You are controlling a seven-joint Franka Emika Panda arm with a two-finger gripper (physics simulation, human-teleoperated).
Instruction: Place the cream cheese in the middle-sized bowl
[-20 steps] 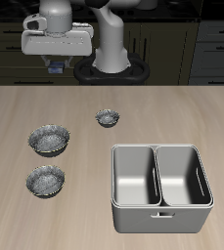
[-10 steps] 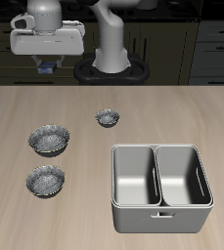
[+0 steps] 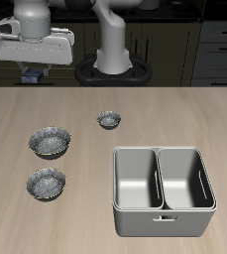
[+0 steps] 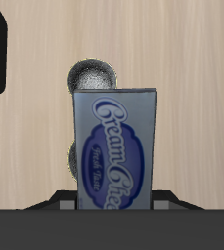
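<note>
Cream cheese (image 4: pixel 113 148) | label reads "Cream Cheese" | pinched in hand (image 3: pixel 33 75) | above table (image 3: pixel 184 114)

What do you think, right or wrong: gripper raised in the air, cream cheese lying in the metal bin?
Wrong: the cream cheese is held in the raised gripper, not lying in the metal bin, as the wrist view shows.

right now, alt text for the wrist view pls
The cream cheese, a dark blue packet with pale script lettering, is held in the tool and fills the centre of the view. Behind it lie the pale wood table and part of a speckled bowl.
</note>
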